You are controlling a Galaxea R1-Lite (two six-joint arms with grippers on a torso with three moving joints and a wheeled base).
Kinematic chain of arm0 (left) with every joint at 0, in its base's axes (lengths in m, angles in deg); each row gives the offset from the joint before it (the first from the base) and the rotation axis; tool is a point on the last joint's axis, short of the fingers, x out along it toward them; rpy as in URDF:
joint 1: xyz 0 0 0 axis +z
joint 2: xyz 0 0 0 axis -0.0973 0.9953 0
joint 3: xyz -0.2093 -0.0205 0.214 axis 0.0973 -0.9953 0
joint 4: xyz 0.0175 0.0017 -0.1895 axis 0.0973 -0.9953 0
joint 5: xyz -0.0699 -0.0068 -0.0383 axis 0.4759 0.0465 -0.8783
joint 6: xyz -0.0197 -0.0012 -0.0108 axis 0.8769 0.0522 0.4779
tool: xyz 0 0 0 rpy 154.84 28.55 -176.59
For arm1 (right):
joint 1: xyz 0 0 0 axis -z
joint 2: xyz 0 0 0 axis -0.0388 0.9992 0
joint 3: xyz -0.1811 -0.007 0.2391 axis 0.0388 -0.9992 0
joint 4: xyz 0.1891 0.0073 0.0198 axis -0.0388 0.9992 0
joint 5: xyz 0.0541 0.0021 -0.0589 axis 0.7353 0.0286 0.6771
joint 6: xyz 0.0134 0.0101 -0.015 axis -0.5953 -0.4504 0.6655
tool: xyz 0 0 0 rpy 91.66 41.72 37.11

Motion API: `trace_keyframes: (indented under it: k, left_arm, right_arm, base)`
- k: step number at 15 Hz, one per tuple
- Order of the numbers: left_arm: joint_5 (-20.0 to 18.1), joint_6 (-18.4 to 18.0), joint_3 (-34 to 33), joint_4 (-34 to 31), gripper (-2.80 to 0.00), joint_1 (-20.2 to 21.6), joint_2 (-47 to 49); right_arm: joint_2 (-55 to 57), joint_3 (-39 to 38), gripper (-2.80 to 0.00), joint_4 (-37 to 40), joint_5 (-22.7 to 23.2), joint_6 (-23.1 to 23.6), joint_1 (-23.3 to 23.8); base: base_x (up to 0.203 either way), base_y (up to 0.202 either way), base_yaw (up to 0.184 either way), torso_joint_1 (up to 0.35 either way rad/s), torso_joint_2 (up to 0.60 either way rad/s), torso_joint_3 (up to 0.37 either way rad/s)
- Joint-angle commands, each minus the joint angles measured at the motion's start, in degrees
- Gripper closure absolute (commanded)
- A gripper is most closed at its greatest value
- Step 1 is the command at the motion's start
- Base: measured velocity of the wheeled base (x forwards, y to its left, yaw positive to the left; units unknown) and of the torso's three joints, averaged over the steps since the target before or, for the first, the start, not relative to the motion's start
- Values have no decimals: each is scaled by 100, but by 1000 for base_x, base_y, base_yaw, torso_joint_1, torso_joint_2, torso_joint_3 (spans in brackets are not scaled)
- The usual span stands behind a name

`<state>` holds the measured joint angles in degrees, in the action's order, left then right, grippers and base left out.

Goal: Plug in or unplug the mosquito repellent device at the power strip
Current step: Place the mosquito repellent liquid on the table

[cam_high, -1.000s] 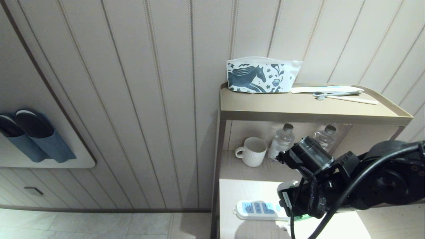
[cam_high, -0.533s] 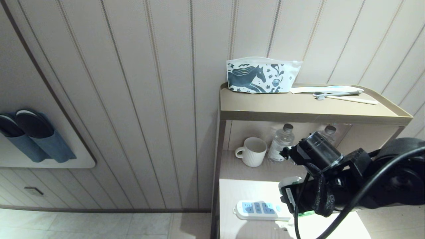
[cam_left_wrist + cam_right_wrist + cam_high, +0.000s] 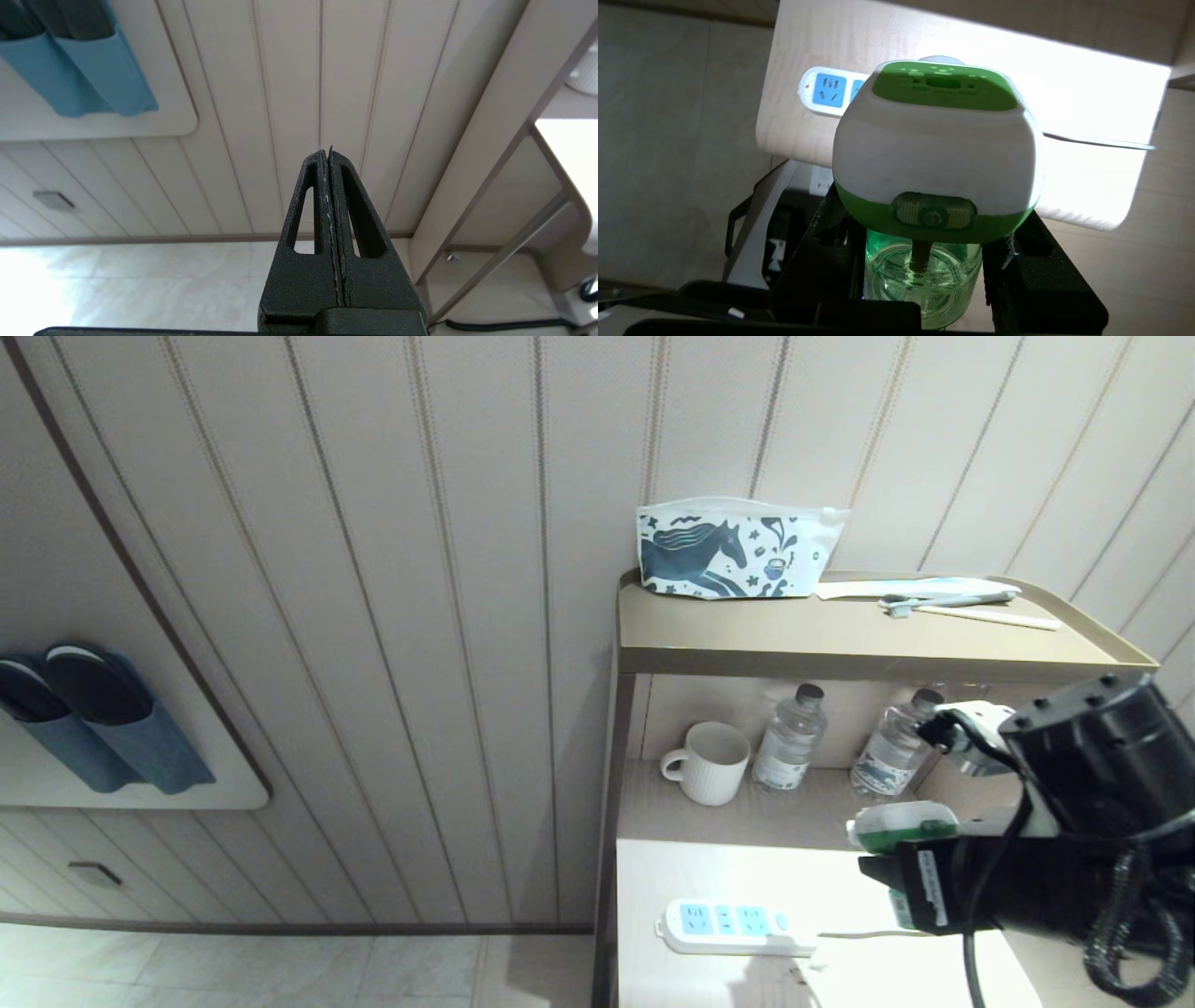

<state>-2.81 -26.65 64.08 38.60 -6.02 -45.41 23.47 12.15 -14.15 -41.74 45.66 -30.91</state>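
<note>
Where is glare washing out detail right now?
Right wrist view: the lit shelf behind the mosquito repellent device is blown out white, swallowing the wood grain. Head view: the same shelf is bright, but the strip stays readable. Left wrist view: the floor glares.

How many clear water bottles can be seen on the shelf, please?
2. One water bottle stands just right of the white mug; the second bottle stands further right, near the right gripper's arm. More could be hidden behind that arm.
</note>
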Motion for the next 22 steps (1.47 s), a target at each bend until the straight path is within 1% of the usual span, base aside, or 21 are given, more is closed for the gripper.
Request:
trace_keyframes:
  k: [1, 2, 3, 4, 5, 6, 8, 9, 11, 12, 22]
  left_arm:
    - [2, 129, -2, 1, 0, 0, 8]
    - [2, 130, -2, 1, 0, 0, 8]
    - [2, 130, -2, 1, 0, 0, 8]
    - [2, 139, -2, 1, 0, 0, -1]
    - [2, 139, -2, 1, 0, 0, 0]
    - [2, 147, -2, 1, 0, 0, 0]
    - [2, 139, -2, 1, 0, 0, 6]
    - [2, 139, -2, 1, 0, 0, -1]
    - [2, 139, -2, 1, 0, 0, 7]
    - [2, 139, -2, 1, 0, 0, 8]
    - [2, 139, -2, 1, 0, 0, 4]
  right_arm:
    - [-870, -724, 0, -691, -365, 208, 37]
    - [-1075, -1035, 0, -1071, -740, 519, 40]
    - [-1229, -1301, 0, -1534, -1255, 782, 44]
    - [-1355, -1499, 0, -1922, -1680, 895, 50]
    - [-1499, -1592, 0, -2048, -1868, 936, 57]
    - [-1692, -1638, 0, -2073, -1948, 955, 109]
    - [-2150, -1663, 0, -2065, -1960, 1004, 348]
    - [-2365, -1614, 0, -1935, -1939, 1100, 469]
    - [-2555, -1315, 0, -1121, -1894, 1202, 552]
    - [-2595, -1231, 0, -986, -1813, 1214, 553]
    - [-2586, -1199, 0, -986, -1790, 1214, 553]
  base:
    - [0, 0, 0, 0, 0, 0]
    - [0, 0, 0, 0, 0, 0]
    - [0, 0, 0, 0, 0, 0]
    - [0, 0, 0, 0, 0, 0]
    - [0, 0, 0, 0, 0, 0]
    - [0, 0, 0, 0, 0, 0]
    - [0, 0, 0, 0, 0, 0]
    - [0, 0, 0, 0, 0, 0]
    - [0, 0, 0, 0, 0, 0]
    - [0, 0, 0, 0, 0, 0]
    - [0, 0, 0, 0, 0, 0]
